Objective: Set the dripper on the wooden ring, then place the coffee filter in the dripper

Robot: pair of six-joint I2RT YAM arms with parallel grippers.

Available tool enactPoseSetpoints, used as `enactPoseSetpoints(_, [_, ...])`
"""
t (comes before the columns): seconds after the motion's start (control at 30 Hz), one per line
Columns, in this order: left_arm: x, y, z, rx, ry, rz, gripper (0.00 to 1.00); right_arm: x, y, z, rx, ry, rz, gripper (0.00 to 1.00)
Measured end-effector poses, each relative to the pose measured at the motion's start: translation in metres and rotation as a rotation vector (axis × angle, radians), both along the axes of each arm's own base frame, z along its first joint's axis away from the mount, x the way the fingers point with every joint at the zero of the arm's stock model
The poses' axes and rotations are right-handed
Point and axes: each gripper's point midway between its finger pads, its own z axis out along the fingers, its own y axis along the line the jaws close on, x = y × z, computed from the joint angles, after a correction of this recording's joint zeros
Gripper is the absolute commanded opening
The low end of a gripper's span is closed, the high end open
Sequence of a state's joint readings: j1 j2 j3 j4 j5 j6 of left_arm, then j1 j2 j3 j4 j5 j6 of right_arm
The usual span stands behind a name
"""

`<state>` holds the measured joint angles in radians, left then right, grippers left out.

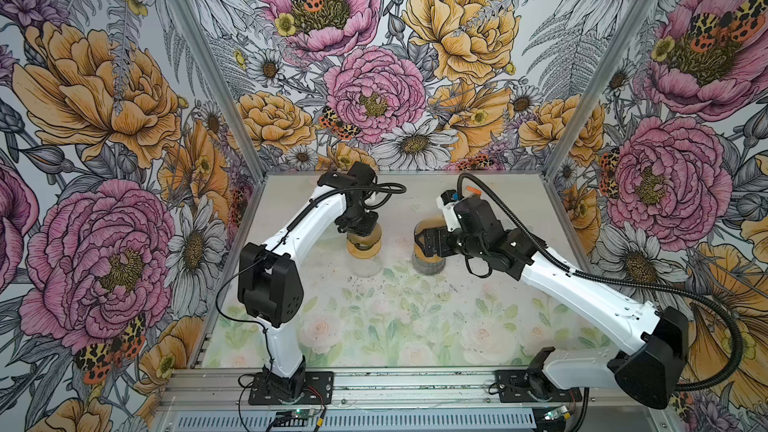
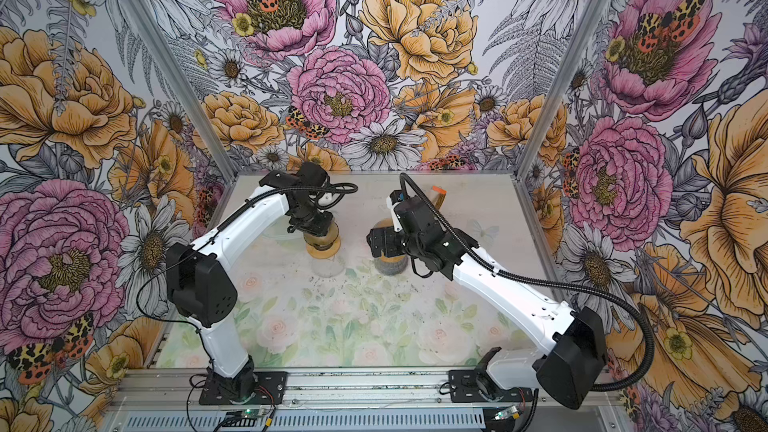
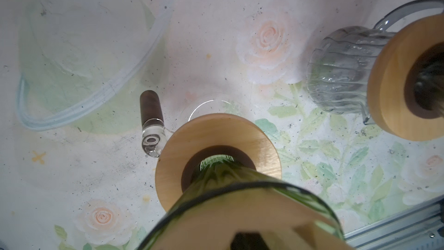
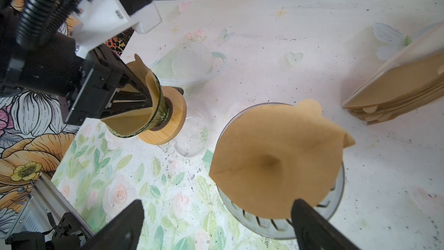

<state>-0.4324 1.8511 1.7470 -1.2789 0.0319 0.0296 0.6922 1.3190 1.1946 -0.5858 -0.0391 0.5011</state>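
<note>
Currently we are seating the coffee filter point(image 4: 151, 85) inside the green dripper point(image 4: 159, 114). Our left gripper point(image 4: 149, 101) is reaching down into the paper cone with its jaws drawn together to a point; we are not able to tell whether a fold of paper is nipped between them. To do this well, we are judging that the push should run gently, straight down the dripper's axis, so the paper is spreading against the glass rather than creasing. The release should then come without dragging the cone upward.

The filter is showing as tan paper, its rounded tab poking above the dripper's rim and one side bulging over it, so it is looking not fully settled. Beneath the green dripper, its wooden collar point(image 4: 169, 128) appears to be resting on a clear carafe point(image 4: 192, 138).

Beside the green dripper, a second filter point(image 4: 276, 162) is sitting in a grey dripper point(image 4: 335, 203). Our right gripper point(image 4: 218, 201) is hovering above it, jaws spread wide and holding nothing. Farther from the green dripper, a stack of filters point(image 4: 396, 87) is lying.
</note>
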Motion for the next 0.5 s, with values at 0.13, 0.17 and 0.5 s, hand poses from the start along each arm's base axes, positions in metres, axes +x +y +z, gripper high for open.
enactPoseSetpoints(0.13, [0.0006, -0.0005, -0.0065, 0.008, 0.015, -0.001, 0.22, -0.0001, -0.0001, -0.0003, 0.002, 0.003, -0.002, 0.98])
enactPoseSetpoints(0.17, [0.0006, -0.0005, -0.0065, 0.008, 0.015, -0.001, 0.22, -0.0001, -0.0001, -0.0003, 0.002, 0.003, -0.002, 0.97])
enactPoseSetpoints(0.5, [0.0003, -0.0013, -0.0064, -0.014, 0.025, 0.002, 0.26, 0.0005, 0.0011, -0.0043, -0.002, 0.013, -0.002, 0.98])
